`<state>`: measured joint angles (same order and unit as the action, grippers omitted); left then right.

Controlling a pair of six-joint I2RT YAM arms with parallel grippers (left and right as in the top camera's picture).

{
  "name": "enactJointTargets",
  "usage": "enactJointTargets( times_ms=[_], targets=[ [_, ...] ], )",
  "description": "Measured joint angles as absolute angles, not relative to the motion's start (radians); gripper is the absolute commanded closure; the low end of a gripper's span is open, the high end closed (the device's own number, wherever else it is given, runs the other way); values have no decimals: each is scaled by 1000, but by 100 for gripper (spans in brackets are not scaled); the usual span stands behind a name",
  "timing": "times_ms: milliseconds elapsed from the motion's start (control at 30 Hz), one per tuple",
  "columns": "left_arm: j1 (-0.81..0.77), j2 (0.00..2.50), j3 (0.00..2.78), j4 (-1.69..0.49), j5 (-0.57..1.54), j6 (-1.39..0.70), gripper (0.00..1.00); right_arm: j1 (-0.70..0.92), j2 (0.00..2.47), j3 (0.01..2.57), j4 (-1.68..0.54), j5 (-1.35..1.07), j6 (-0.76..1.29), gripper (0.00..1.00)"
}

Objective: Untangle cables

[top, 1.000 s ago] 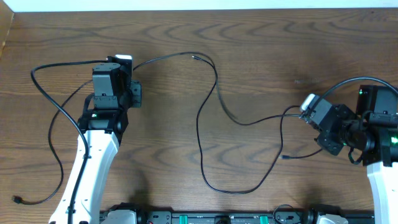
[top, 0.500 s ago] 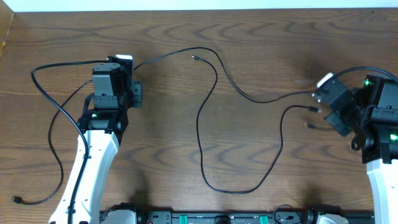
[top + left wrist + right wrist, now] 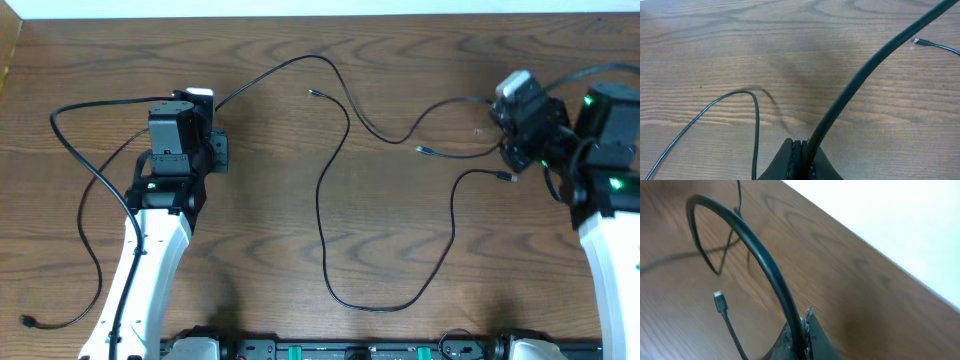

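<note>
**One black cord gripped by both grippers, no crossing left to be cleared**

On the wooden table (image 3: 400,40) the left arm (image 3: 150,260) is placed at the left side and the right arm (image 3: 605,230) at the right side. A long black cord (image 3: 322,200) is spread over the middle. It rises from the left toward the far edge, comes down to the middle, and runs right to the right gripper, ending in a short tail with a plug. A second black cord (image 3: 395,140) lies loose in a wide loop near the front edge, with both its plugs free. The two cords are not crossed.

The left gripper (image 3: 801,150) is clenched on the long black cord. The right gripper (image 3: 805,322) is clenched on the same cord, near its short tail with the tail plug (image 3: 421,150).

The step in hand is judged to be the pulling apart of the two cords. For the next move, the right gripper probably must let go of the long black cord.

A black loop (image 3: 90,170) is seen at the far left, but whether it belongs to the long cord is hidden under the left gripper. No white cord can be made out. In the overhead view the right fingertips are covered.
</note>
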<state>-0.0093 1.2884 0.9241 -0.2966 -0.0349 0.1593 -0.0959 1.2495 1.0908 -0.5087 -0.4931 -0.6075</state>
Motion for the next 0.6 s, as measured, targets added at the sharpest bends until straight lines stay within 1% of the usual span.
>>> enactJointTargets(
  times_ms=[200,400,600],
  targets=[
    [-9,1288,924,-307,-35,157,93,-14,1388,1091,-350,-528,-401,99],
    [-9,1288,924,-309,-35,157,92,158,1536,1091,-148,-541,-282,99],
    [-9,1288,924,-312,-35,157,93,353,1676,1092,131,-544,-192,99]
  ],
)
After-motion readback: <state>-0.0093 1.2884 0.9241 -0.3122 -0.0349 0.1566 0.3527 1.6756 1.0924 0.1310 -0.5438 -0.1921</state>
